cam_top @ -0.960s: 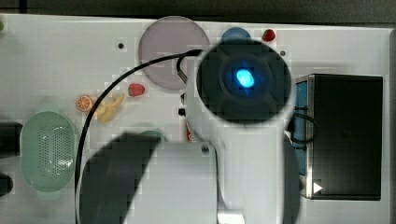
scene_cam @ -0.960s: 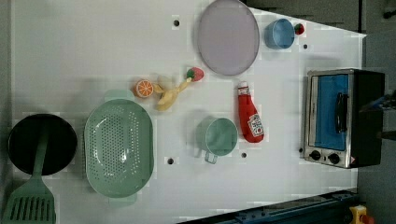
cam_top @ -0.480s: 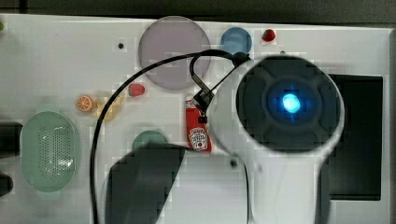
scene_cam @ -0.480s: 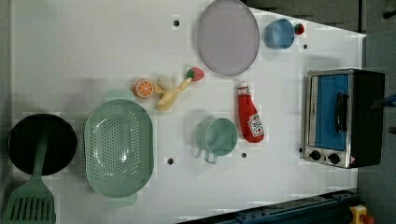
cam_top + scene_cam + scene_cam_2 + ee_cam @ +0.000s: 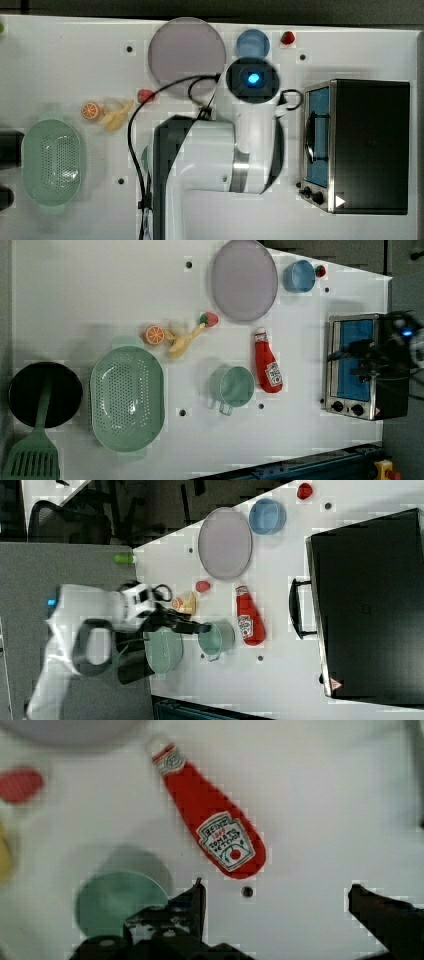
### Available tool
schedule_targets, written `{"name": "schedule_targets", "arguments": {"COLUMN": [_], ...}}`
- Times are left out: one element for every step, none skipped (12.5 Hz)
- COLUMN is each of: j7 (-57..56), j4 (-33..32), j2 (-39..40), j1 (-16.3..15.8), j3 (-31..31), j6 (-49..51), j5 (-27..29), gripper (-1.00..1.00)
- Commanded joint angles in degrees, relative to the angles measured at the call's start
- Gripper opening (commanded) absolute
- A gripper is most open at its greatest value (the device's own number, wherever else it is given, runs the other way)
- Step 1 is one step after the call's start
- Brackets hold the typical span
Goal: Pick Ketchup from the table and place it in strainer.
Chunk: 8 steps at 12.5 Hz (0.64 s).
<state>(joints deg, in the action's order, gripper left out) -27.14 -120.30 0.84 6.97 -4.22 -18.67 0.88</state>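
In the top view the arm (image 5: 200,165) covers the Ketchup entirely and most of the green cup (image 5: 145,159), leaving a sliver at the arm's nine o'clock. The strainer (image 5: 165,652) (right view) is half hidden behind the arm. In the wrist view the grey plate (image 5: 70,727) is cut off.

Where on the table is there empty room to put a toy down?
In the left view, bare table stretches above the orange slice and strainer, left of the grey plate. It is crowded around the green cup, Ketchup and toaster oven.
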Motion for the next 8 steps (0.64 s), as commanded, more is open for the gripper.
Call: {"name": "schedule_targets", "arguments": {"j7": [-19.82,-22.99,-25.05,-25.77,-25.76,-25.78,-25.75,-25.79], "j4": [-5.33,-7.26,-9.08,-10.79,-12.16,-13.16,-13.8,-14.03], "j2": [-1.34,-0.7,0.11,1.19,2.44,3.88,5.53,7.35], "j1": [-0.67,-0.69,-0.72,-0.79,-0.82,-0.94,-1.17,-1.36], "j3": [-0.97,-1.2,-1.43,-1.47,-1.47,-1.47,-1.48,-1.48], "j6": [-6.76,-9.88,-13.24,-16.67,-19.5,-21.61,-23.7,-25.77], "j5": [0.63,0.64,0.64,0.64,0.61,0.5,-0.15,-1.57], "gripper": [1.0,1.0,1.0,1.0,1.0,1.0,1.0,1.0]}}
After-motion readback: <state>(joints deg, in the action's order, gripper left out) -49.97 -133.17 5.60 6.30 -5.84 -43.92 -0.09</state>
